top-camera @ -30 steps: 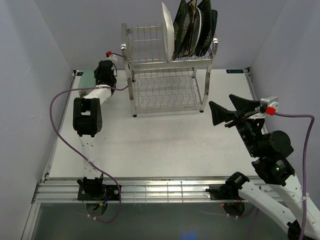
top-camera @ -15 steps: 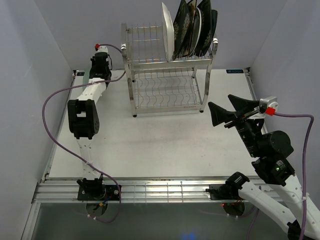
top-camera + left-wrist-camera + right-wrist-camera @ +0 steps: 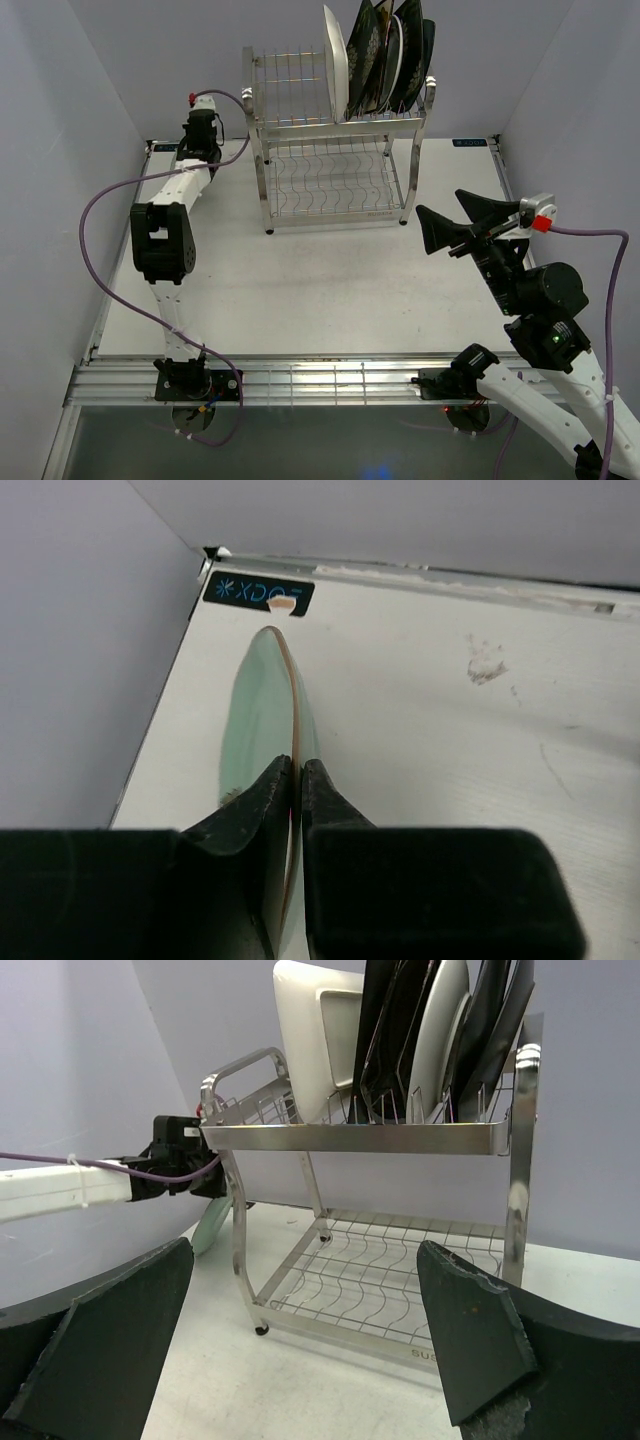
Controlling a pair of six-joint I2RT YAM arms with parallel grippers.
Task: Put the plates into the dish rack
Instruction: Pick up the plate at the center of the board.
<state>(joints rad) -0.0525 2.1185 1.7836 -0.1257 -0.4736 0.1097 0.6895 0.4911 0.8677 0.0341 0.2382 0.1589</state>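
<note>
Top external view: the dish rack (image 3: 335, 150) stands towards the back of the tabletop (image 3: 320, 290), near its middle. Several plates (image 3: 380, 55) stand on edge in the right half of its upper tier, with the white rectangular plate (image 3: 336, 60) leftmost. The slots left of that plate, and the whole lower tier, show bare wire.

The left arm (image 3: 160, 235) reaches along the left edge into the far-left corner. Its wrist sits between the side wall (image 3: 60, 150) and the rack's left posts, and its purple cable (image 3: 100, 215) loops out towards that wall.

From the left wrist, the left fingers (image 3: 250, 820) are clamped on the rim of the pale green plate (image 3: 258, 705). The plate is seen edge-on and points at the corner, where a black label (image 3: 258, 590) lies. Whether its far rim touches the tabletop I cannot tell. The tabletop's left edge runs just beside the plate, and to its right lies open surface with a faint scuff (image 3: 485, 665).

The right fingers (image 3: 440, 228) stand wide apart, holding nothing, to the right of the rack and apart from it. From the right wrist, the green plate shows low behind the rack's left front post. A broad stretch of tabletop lies open in front of the rack, between both arms.
</note>
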